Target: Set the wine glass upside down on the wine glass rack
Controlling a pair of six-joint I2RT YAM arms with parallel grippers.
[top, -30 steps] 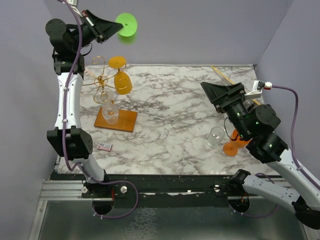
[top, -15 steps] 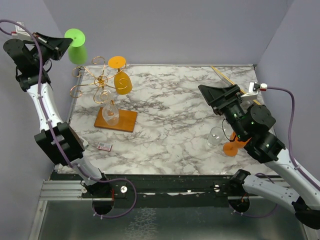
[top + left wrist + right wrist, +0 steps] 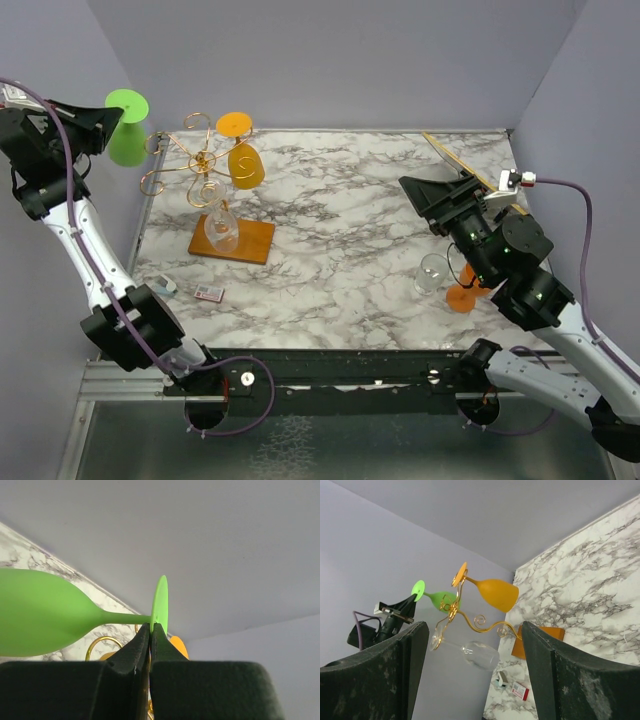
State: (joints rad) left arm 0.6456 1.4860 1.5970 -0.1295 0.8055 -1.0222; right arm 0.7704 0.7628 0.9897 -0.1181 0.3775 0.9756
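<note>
Left wrist view: the left pincer point(image 3: 150, 632) is clenched on the foot of the green wine glass point(image 3: 45, 612), held upside down in the air (bowl toward the table). Seen from above, it hangs just left of the wine glass rack point(image 3: 203, 165), which carries an orange glass point(image 3: 245, 163) and a clear glass point(image 3: 221, 228). The right pincer point(image 3: 432, 200) gapes empty above the marble surface point(image 3: 340, 230).
</note>
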